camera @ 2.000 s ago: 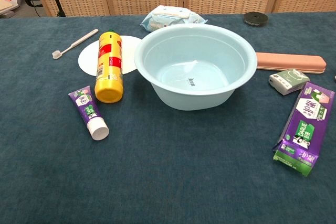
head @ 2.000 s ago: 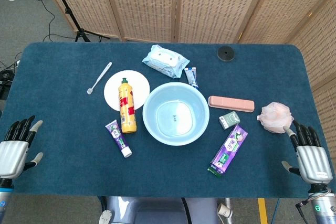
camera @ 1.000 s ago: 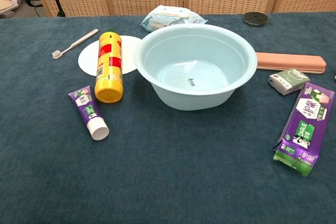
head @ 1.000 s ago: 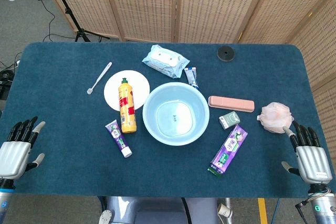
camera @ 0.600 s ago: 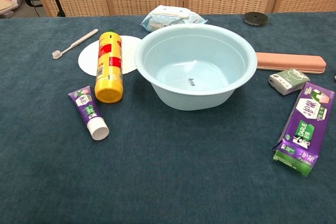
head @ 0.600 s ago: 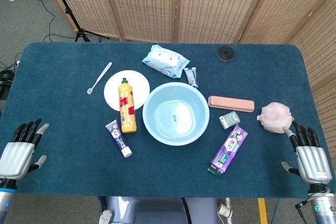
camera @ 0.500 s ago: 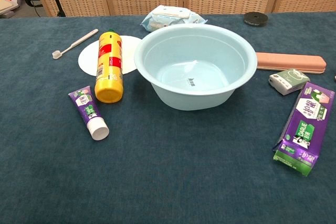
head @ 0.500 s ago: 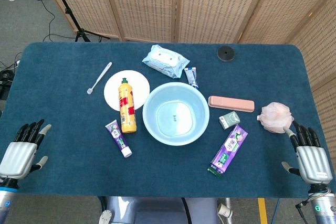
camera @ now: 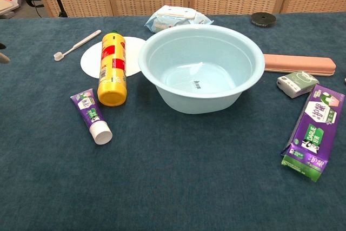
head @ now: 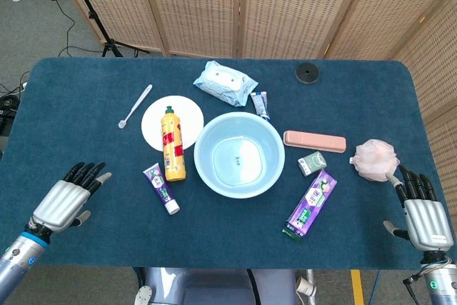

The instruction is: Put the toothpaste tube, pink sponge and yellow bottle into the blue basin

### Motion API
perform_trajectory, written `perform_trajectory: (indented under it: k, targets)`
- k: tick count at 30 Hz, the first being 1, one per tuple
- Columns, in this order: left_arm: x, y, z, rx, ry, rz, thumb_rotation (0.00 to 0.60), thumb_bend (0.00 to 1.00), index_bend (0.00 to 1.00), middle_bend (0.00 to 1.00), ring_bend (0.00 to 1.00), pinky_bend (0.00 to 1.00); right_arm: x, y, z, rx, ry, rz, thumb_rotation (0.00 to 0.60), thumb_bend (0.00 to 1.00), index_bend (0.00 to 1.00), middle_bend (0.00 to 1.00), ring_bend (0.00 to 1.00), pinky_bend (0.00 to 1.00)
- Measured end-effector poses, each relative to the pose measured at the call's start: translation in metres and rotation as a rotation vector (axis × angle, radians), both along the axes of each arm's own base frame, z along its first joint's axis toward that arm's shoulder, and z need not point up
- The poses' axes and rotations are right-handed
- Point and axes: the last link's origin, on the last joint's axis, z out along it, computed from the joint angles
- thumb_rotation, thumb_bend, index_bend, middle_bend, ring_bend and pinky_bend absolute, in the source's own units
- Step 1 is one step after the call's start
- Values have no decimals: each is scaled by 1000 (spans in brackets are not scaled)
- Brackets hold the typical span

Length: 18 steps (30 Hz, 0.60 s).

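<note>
The blue basin [head: 207,169] [camera: 162,82] sits mid-table with nothing in it. The yellow bottle [head: 172,153] [camera: 112,67] lies on its side just left of the basin, partly on a white disc. A purple toothpaste tube [head: 161,188] [camera: 91,115] lies in front of the bottle, cap toward me. At the right the pink sponge [head: 374,158] rests on the cloth, seen only in the head view. My left hand [head: 66,203] hovers open left of the tube, fingers toward it. Just in front of the sponge my right hand [head: 421,213] is open near the table's right front corner.
A toothbrush [head: 135,106] and white disc [head: 154,119] lie left of the basin; a wipes pack [head: 225,83], small tube [head: 260,105] and black puck [head: 307,73] lie behind it. A pink case [head: 314,141], small green box [head: 312,163] and purple toothpaste carton [head: 310,203] lie to its right.
My left hand has moved right and forward from the table's left front corner toward the toothpaste tube. My right hand has stayed put. No object has moved.
</note>
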Motion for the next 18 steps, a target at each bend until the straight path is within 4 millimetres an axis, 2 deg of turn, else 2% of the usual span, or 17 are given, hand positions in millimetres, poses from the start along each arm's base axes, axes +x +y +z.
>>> perform_trajectory:
  k: [7, 12, 18]
  targets:
    - [7, 20, -15, -125, 92, -51, 600, 261, 149, 0, 0, 75, 0, 0, 1, -1, -6, -2, 600, 131, 125, 0, 0, 0]
    - [11, 34, -30, -143, 93, -71, 600, 265, 149, 0, 0, 75, -1, 0, 2, -1, -7, -3, 600, 131, 125, 0, 0, 0]
    - [26, 46, -49, -174, 65, -108, 600, 268, 149, 0, 0, 75, -2, -1, 3, -5, -15, -8, 600, 131, 125, 0, 0, 0]
